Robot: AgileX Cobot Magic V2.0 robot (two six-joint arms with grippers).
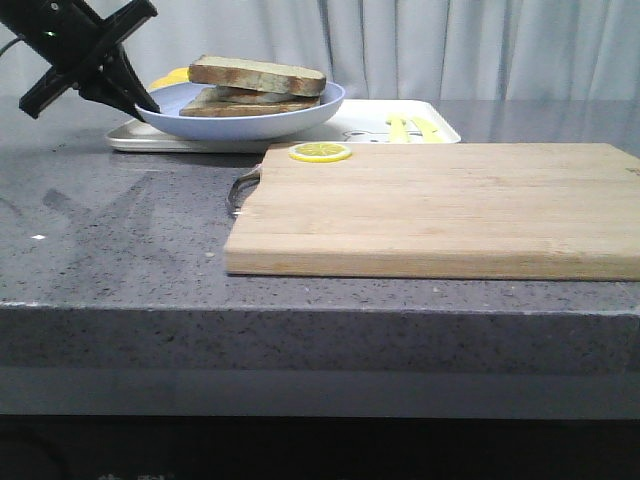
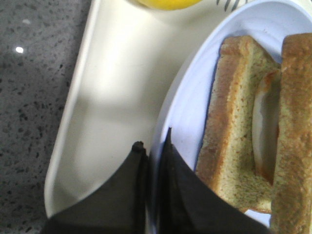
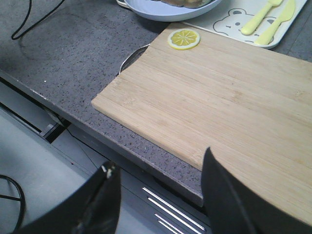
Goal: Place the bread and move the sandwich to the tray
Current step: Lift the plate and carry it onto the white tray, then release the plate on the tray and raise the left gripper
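The sandwich (image 1: 257, 85), brown-crusted bread slices with a white egg (image 2: 265, 131) between them, lies on the round pale blue plate (image 1: 250, 125). The top bread slice (image 1: 257, 73) sits on the stack. The plate is over the left part of the white tray (image 1: 370, 125); I cannot tell whether it rests on it. My left gripper (image 1: 145, 105) is shut on the plate's left rim; in the left wrist view the gripper (image 2: 154, 141) pinches the rim (image 2: 190, 97) above the tray (image 2: 117, 87). My right gripper (image 3: 158, 158) is open and empty at the table's front edge.
A large wooden cutting board (image 1: 440, 205) lies in front of the tray, with a lemon slice (image 1: 320, 152) at its far left corner. Yellow-green cutlery (image 1: 410, 126) lies on the tray's right part. A yellow object (image 1: 170, 78) sits behind the plate. A black cable (image 3: 29, 19) hangs in the air at my left gripper.
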